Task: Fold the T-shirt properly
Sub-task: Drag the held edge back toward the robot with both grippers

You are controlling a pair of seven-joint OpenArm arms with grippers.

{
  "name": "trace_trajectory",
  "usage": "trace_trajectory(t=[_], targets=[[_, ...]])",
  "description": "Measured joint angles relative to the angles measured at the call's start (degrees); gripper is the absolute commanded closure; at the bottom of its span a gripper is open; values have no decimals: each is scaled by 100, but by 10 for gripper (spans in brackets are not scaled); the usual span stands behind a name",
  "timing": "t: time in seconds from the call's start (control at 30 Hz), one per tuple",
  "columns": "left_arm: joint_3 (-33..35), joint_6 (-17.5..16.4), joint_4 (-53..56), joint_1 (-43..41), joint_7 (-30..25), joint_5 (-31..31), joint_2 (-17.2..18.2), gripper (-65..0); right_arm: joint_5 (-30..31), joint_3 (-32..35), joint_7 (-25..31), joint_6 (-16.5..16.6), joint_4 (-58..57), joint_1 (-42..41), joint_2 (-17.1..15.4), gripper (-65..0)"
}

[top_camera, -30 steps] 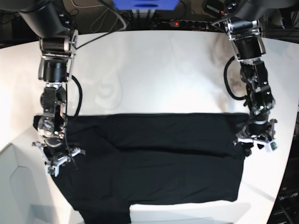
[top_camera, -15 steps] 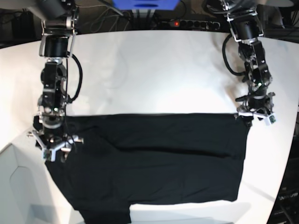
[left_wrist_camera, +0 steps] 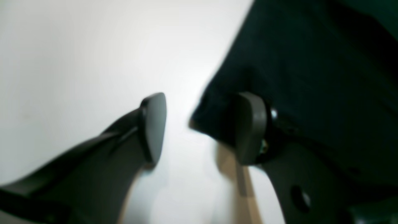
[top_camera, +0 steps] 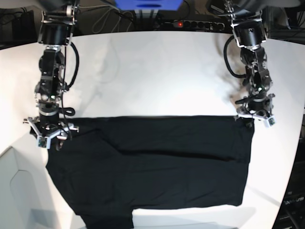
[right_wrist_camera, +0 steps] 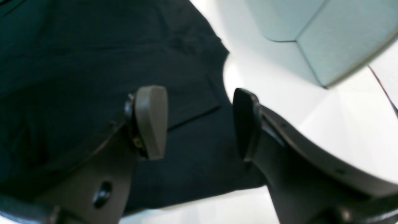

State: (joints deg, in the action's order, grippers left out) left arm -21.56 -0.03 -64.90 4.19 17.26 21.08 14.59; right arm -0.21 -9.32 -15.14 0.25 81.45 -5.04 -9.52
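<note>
The black T-shirt (top_camera: 152, 162) lies flat on the white table (top_camera: 157, 76), folded into a wide band with one sleeve at the lower left. My right gripper (top_camera: 47, 136) hovers over its top left corner. In the right wrist view that gripper (right_wrist_camera: 199, 121) is open, with only shirt cloth (right_wrist_camera: 77, 62) beneath the gap. My left gripper (top_camera: 255, 119) sits at the shirt's top right corner. Seen from the left wrist, it (left_wrist_camera: 199, 124) is open too, and the shirt corner (left_wrist_camera: 311, 62) lies just past one fingertip (left_wrist_camera: 248, 130), not gripped.
A pale grey panel (top_camera: 14, 191) meets the table at the lower left, also visible in the right wrist view (right_wrist_camera: 311, 37). A power strip (top_camera: 190, 23), cables and a blue box (top_camera: 147, 5) line the back edge. The table's right edge (top_camera: 298, 143) is close to my left gripper.
Both arms have drawn back toward the shirt's far edge. The right gripper has opened and let go of the cloth. The shirt's right corner now lies flat.
</note>
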Motion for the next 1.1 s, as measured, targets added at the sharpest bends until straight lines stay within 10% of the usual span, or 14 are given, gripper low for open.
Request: trace_trajectory(t=[0.23,0.43,0.87,1.1], targets=[[188,-2,0,15,-42,0,2,-329,0,-358,-22,0,0,125,-7,-348],[177,-9,0,13,2,20,0,0,7,-369,2,2,-260,72,-313,-348],[179,-13,0,-4,-20,20,0,0,48,-354,149,22,-2055,-398,-772,-348],[173,-17,-2,-94,-116,2,0,0,35,-380,282,901,-2251,-479,-826,-240]])
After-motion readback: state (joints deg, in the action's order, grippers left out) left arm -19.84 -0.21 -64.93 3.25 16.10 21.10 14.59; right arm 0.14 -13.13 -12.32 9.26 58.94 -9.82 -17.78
